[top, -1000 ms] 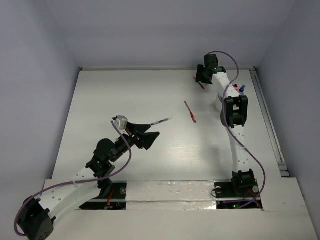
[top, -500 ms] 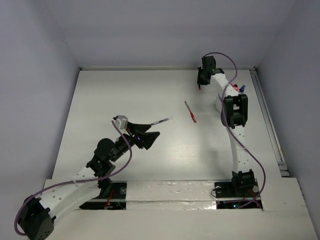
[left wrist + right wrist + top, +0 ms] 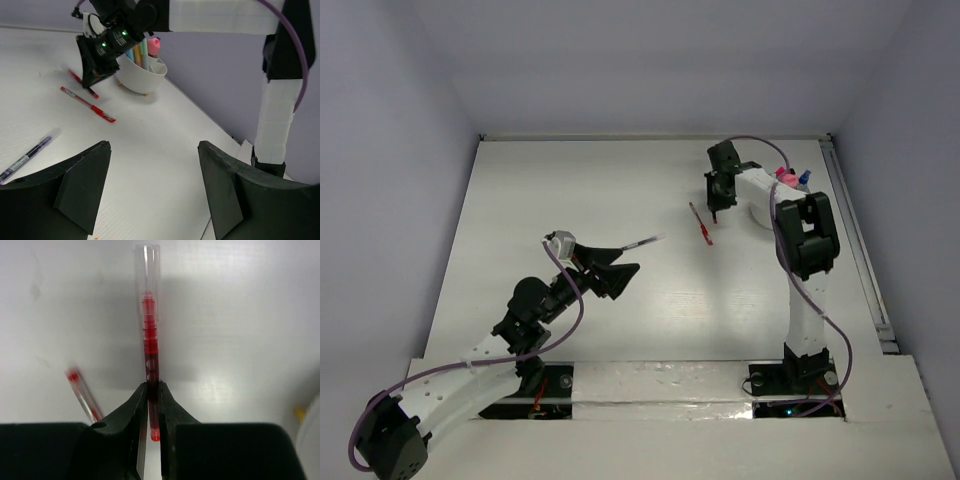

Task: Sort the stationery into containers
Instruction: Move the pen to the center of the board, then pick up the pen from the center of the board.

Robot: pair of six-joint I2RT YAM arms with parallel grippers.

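The right gripper (image 3: 151,390) has just closed on a thin red pen (image 3: 150,335). A second ago its jaws stood open at the far edge of the table (image 3: 550,180). The arm has since drawn back from that edge. The pen, pinched near one end, is still down at table height, just left of the white cup (image 3: 145,80) near the far right corner, so dropping it in looks like the next step. A second red pen (image 3: 701,224) lies on the table nearby, not yet sorted. A grey pen (image 3: 645,241) lies before the left gripper (image 3: 155,165), whose fingers stand open and empty.
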